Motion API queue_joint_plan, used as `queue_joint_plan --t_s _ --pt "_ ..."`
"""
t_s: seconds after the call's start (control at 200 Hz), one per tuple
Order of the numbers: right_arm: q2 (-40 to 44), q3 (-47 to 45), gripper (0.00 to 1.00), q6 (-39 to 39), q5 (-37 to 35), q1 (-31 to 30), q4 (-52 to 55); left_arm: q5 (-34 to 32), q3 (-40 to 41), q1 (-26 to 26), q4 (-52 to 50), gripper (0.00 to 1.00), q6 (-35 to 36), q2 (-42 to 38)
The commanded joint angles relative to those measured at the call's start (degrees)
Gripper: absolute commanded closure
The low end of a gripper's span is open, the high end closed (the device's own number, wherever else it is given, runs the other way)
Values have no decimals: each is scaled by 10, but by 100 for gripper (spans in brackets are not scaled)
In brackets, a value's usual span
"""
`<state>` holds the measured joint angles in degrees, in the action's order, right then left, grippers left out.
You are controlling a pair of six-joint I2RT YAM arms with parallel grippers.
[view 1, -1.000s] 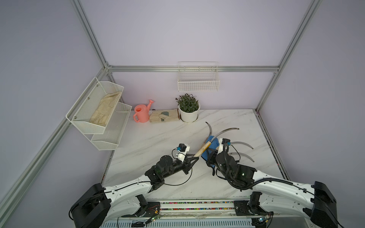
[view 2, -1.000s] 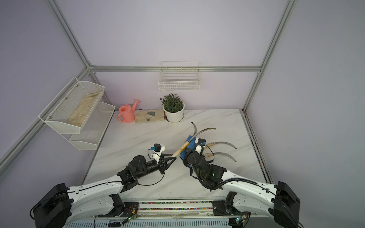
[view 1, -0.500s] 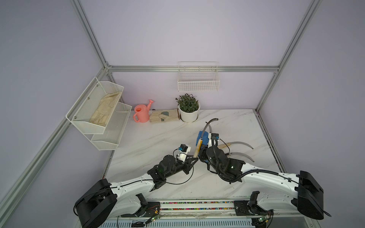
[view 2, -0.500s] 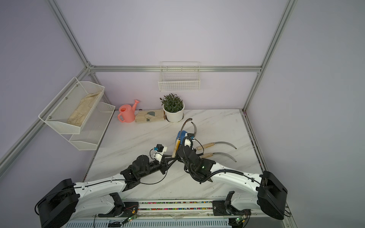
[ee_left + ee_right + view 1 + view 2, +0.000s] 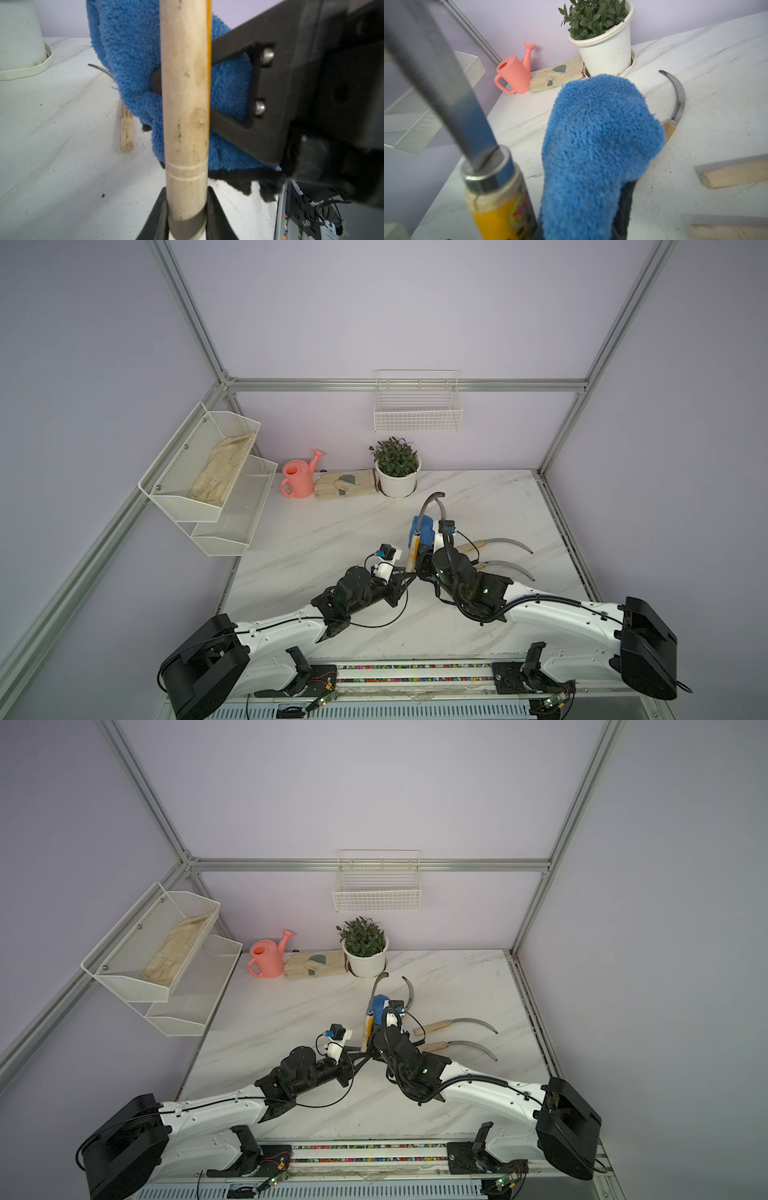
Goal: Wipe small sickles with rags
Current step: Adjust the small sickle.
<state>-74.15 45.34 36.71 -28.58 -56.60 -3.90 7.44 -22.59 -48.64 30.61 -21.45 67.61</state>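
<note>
Pinching in left jaws a grey-bladed, wooden-handled small sickle (image 5: 413, 549), in right jaws a fluffy blue rag (image 5: 420, 532). Leaving three more sickles (image 5: 494, 541) on table (image 5: 332, 531) to wipe, likely.

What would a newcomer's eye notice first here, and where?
Over the middle of the white marble table, the right arm's jaws grip a fluffy blue microfibre cloth beside a small sickle with pale wooden handle and curved dark blade, which the left arm's jaws hold lifted by the handle's end. By the lilac back wall, a coral-pink plastic watering can stands near a green plant in a white pot.
</note>
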Motion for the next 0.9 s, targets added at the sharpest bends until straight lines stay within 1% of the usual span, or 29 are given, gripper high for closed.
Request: queue_joint_plan --t_s 0.0,0.07,0.17,0.25,0.47,0.585,0.62,0.705,0.815,0.895 --pt "-11 12 100 -7 62 -9 -69 47 2 -10 24 100 29 -2" --pt "-12 12 100 -7 61 -9 -68 38 5 -10 26 100 30 -8" --pt "-5 5 100 7 51 -9 -53 -16 17 -10 21 100 13 -33" --pt "13 -12 100 24 34 -3 -39 -50 32 -7 24 100 18 -61" --pt "55 -85 100 74 62 51 -34 -80 71 8 39 100 26 -150" --pt "54 -105 100 77 77 54 -40 -82 84 14 54 100 29 -176" --pt "51 -112 100 70 93 53 -59 -82 88 15 64 100 33 -179" --pt "27 -127 100 68 159 46 -118 -83 100 16 100 100 45 -174" --pt "-13 -115 100 57 175 8 -157 -71 105 17 147 100 63 -141" --pt "-40 -107 100 50 221 0 -208 -58 103 16 183 100 68 -105"
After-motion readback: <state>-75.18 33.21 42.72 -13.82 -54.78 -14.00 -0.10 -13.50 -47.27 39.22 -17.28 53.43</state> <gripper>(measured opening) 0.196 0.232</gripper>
